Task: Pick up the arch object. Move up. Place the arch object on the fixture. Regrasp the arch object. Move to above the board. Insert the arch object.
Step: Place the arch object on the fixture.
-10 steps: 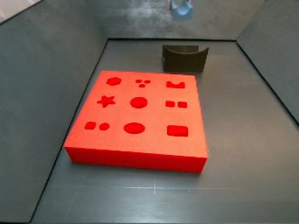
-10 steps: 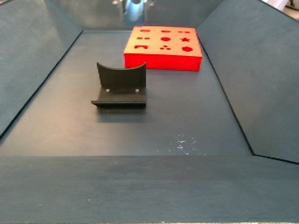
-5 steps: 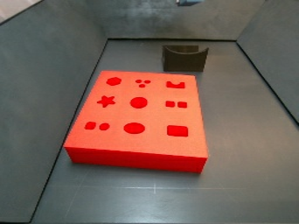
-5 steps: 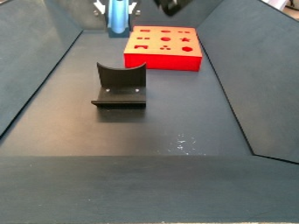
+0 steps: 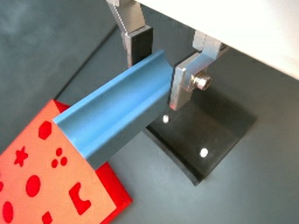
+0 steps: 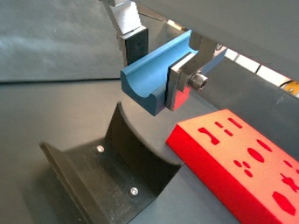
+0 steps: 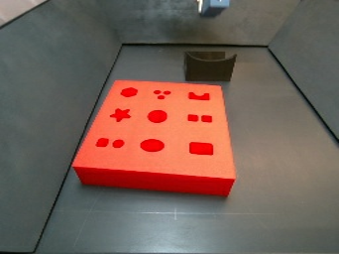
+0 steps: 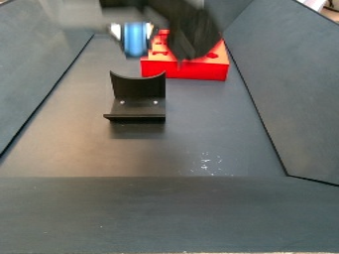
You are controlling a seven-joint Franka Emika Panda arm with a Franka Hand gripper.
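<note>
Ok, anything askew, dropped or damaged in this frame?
Nothing stands out. The end effector grips the blue arch block squarely in the air above the dark fixture, which stands upright on the floor. The red board lies flat, its recesses empty.

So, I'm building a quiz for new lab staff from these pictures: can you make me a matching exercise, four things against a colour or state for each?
Things:
1. arch object
2. fixture
3. board
4. claw

States:
A. bright red, flat on the floor, shaped recesses on top
B. light blue, held off the floor
C. dark, standing on the floor with nothing resting on it
D. silver fingers, shut on a piece in both wrist views

Pairs: 1-B, 2-C, 3-A, 4-D
</note>
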